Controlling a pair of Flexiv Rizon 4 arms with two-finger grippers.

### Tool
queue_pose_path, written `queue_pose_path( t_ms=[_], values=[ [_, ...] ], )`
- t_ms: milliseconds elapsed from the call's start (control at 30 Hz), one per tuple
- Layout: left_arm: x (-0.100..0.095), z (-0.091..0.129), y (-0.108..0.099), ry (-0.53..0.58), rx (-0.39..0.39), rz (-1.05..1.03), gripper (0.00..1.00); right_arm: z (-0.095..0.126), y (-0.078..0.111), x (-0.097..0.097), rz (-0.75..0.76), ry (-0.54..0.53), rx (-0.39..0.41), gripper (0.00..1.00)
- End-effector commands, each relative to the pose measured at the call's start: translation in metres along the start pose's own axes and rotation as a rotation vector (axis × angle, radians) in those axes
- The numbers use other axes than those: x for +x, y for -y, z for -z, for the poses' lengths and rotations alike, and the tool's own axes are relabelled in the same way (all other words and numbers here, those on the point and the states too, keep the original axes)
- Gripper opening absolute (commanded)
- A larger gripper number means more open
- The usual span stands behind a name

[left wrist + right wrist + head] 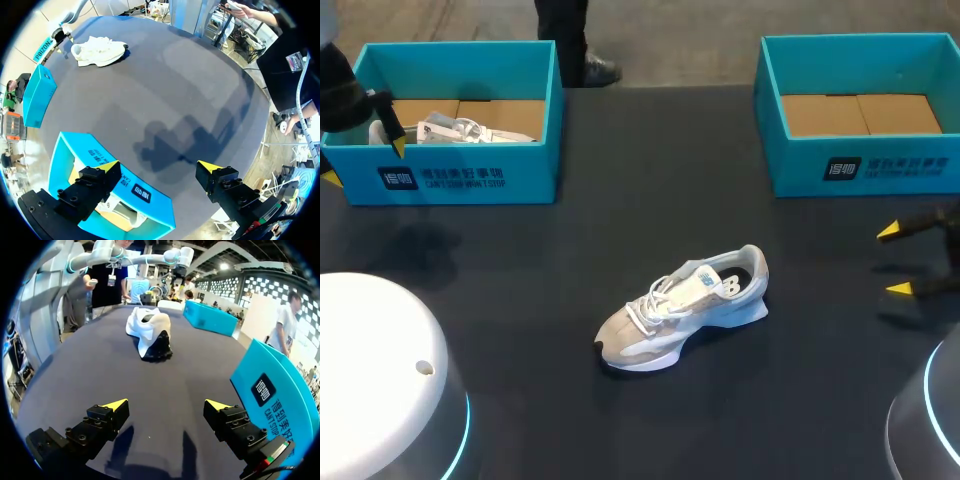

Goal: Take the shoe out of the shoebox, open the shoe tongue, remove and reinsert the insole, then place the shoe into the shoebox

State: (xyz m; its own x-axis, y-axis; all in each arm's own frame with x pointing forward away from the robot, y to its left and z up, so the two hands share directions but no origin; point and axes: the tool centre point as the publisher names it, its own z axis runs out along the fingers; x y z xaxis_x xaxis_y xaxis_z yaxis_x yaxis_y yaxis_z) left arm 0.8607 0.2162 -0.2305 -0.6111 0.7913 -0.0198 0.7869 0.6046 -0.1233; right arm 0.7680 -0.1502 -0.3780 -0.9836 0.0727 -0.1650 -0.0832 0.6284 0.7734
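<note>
A white and beige sneaker (685,305) lies on its sole in the middle of the dark table, toe toward the front left. My right gripper (893,260) hovers open at the table's right side, well apart from it. In the right wrist view the sneaker (150,332) lies far ahead of the open gripper (166,405), heel toward it. My left gripper (365,163) is open at the near left corner of the left blue shoebox (455,178). In the left wrist view one finger of that gripper (160,167) hangs over the box (87,150); the sneaker (99,51) is far ahead.
Another white shoe (460,130) lies inside the left box, also seen as the shoe (120,212) under my left fingers. A second blue shoebox (880,170) stands at the back right, showing only its cardboard floor; this box (272,390) is beside my right gripper.
</note>
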Motion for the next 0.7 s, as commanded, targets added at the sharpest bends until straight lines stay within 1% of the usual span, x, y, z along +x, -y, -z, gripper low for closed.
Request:
queue_pose_path(
  t_ms=[33, 267, 500, 567, 700],
  values=[
    [0.001, 0.000, 0.001, 0.001, -0.002, 0.000, 1.00, -0.010, -0.001, -0.007, 0.004, -0.020, 0.005, 1.00],
    [0.001, 0.000, 0.001, 0.001, -0.002, 0.000, 1.00, -0.027, -0.013, -0.015, 0.030, -0.073, 0.006, 1.00],
    [0.001, 0.000, 0.001, 0.001, -0.002, 0.000, 1.00, -0.044, -0.023, -0.020, 0.051, -0.125, 0.009, 1.00],
    [0.001, 0.000, 0.001, 0.001, -0.002, 0.000, 1.00, -0.052, -0.026, -0.021, 0.062, -0.159, 0.015, 1.00],
    [0.001, 0.000, 0.001, 0.001, -0.002, 0.000, 1.00, -0.066, -0.031, -0.022, 0.077, -0.192, 0.014, 1.00]
  ],
)
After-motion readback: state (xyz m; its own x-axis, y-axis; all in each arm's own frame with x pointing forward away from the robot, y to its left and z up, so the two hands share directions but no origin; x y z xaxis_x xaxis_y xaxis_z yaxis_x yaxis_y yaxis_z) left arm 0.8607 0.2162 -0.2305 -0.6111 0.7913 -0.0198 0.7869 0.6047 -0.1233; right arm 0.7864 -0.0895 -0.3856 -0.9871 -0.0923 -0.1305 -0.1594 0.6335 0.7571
